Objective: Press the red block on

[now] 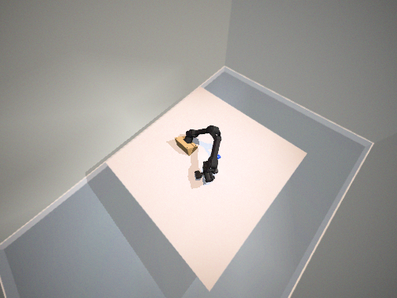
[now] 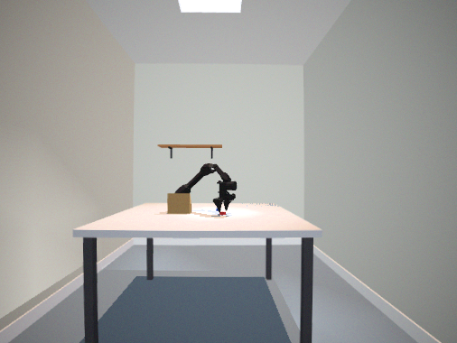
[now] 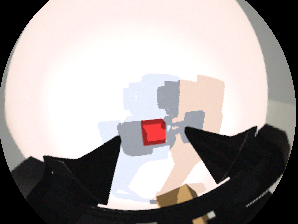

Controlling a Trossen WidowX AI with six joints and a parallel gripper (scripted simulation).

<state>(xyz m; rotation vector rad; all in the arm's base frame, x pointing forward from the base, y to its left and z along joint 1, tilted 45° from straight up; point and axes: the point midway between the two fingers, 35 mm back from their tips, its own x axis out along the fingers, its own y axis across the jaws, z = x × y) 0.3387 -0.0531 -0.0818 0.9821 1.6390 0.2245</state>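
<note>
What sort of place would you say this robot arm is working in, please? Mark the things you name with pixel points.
Probably a small, plain robot test room: a black arm (image 1: 216, 147) (image 2: 195, 180) is mounted behind a wooden box (image 1: 184, 146) (image 2: 179, 203) on a large table (image 1: 235, 219) (image 2: 194, 234), with bare walls around and a wall shelf (image 2: 191, 146) behind.

Blue block (image 1: 219, 156) (image 2: 217, 209) — partly hidden by the arm (image 1: 215, 147) (image 2: 197, 178).

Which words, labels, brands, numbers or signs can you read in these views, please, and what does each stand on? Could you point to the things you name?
None can be read. The red block (image 2: 223, 213) (image 3: 154, 132), the blue block (image 1: 219, 157) and the wooden box (image 1: 184, 147) (image 2: 179, 203) show no legible text. Small pale marks on the tool (image 3: 152, 134) are too blurred to tell.
</note>
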